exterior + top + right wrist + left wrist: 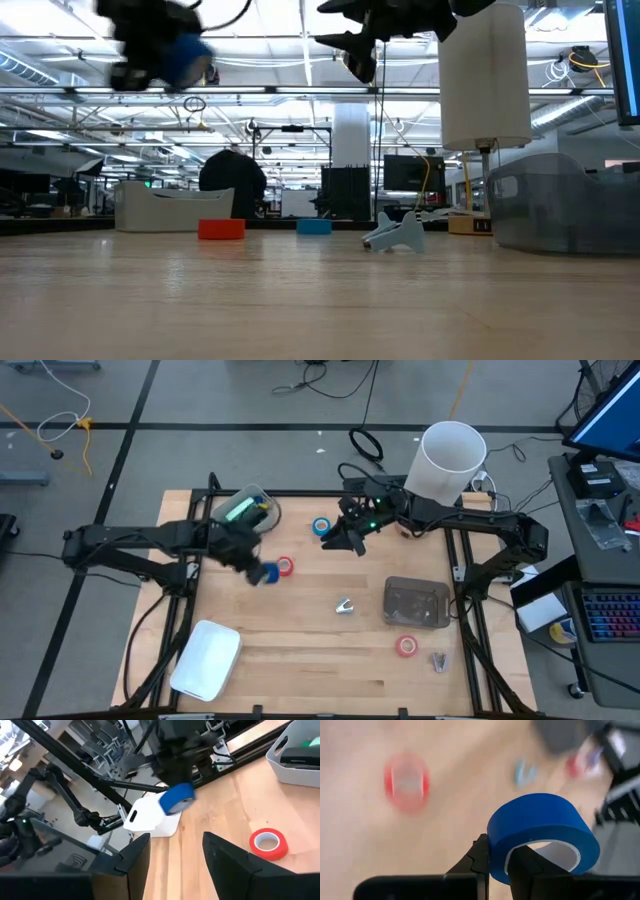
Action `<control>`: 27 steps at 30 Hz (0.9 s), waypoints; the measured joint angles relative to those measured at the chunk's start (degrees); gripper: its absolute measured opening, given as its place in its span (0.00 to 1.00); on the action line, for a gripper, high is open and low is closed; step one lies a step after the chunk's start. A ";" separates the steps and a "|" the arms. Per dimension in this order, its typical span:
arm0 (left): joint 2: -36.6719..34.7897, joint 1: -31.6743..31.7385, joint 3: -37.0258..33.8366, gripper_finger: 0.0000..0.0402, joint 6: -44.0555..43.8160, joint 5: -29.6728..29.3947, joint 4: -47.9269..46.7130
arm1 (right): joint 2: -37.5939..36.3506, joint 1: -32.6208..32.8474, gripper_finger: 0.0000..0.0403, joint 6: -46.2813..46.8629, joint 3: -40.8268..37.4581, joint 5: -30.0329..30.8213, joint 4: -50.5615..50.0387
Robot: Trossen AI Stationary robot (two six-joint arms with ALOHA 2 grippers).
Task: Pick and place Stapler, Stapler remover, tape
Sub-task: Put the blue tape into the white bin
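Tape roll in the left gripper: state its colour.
Blue, with a pale inner core; the tape roll shows best in the left wrist view.

A white rectangular tray (206, 659) lies near the front left corner of the wooden bench (300, 650). A clear plastic container (417, 603) sits toward the right side, and a grey bin (246, 508) holding something green rests at the back left. A tall white cylinder (446, 461) stands at the back right edge.

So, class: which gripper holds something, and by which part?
The left gripper pinches a blue tape roll through its wall, one finger inside the core. The right gripper is open, empty.
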 joint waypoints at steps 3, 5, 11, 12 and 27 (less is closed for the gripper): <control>0.08 -4.27 -0.01 0.09 -12.38 3.73 -12.89 | 0.00 0.00 0.43 -1.74 0.00 0.00 0.46; 0.48 -7.72 -0.09 0.10 -19.23 5.36 -20.64 | 0.00 0.00 0.43 -2.73 0.00 -0.01 0.41; 1.51 -17.76 -1.21 0.09 -32.67 10.66 -30.10 | 0.00 0.00 0.44 -4.15 0.00 0.00 0.38; 1.56 -19.20 -1.79 0.09 -34.66 11.64 -29.91 | 0.00 0.00 0.44 -4.56 0.00 0.00 0.35; 1.57 -37.97 -9.45 0.13 -59.13 15.56 -21.52 | 0.00 -1.93 0.43 -6.66 0.00 0.11 0.44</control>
